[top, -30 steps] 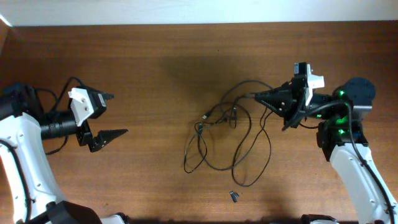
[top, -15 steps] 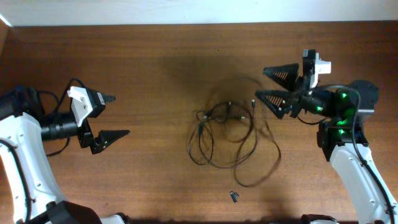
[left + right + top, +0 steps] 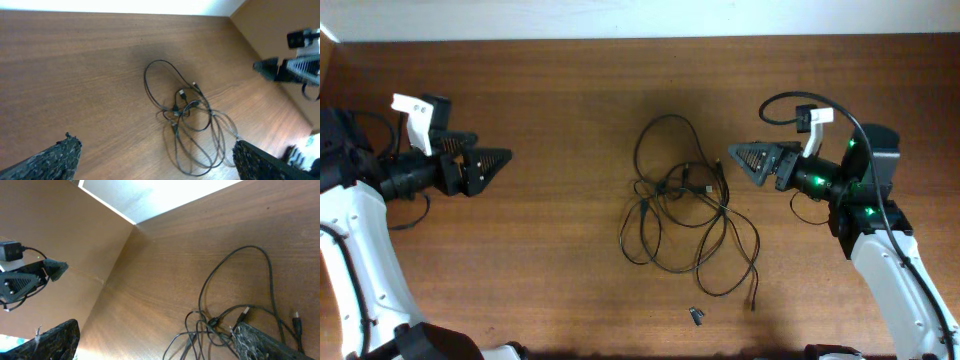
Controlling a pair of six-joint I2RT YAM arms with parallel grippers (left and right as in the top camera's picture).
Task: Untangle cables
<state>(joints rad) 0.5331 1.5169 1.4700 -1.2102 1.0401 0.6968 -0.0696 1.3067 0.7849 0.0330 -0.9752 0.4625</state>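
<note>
The cables (image 3: pixel 665 188) lie as one loose black tangle in the middle of the table, with one loop reaching toward the far side and a plug end (image 3: pixel 754 303) trailing at the near right. My left gripper (image 3: pixel 495 160) hovers far to the left of them, open and empty. My right gripper (image 3: pixel 740 157) is open just right of the tangle and holds nothing. In the left wrist view the cables (image 3: pixel 176 107) lie ahead of the wide-open left gripper (image 3: pixel 160 160). In the right wrist view the cables (image 3: pixel 210 321) lie beside the right fingertip (image 3: pixel 260 342) of the open right gripper (image 3: pixel 155 342).
A tiny dark loose piece (image 3: pixel 697 316) lies near the front edge below the tangle. Thicker black cords hang on both arms. A pale wall runs along the table's far edge.
My right gripper opened and let go of the cable, which dropped back onto the table. It then drew back slightly to the right. My left gripper moved toward the far left and turned.
</note>
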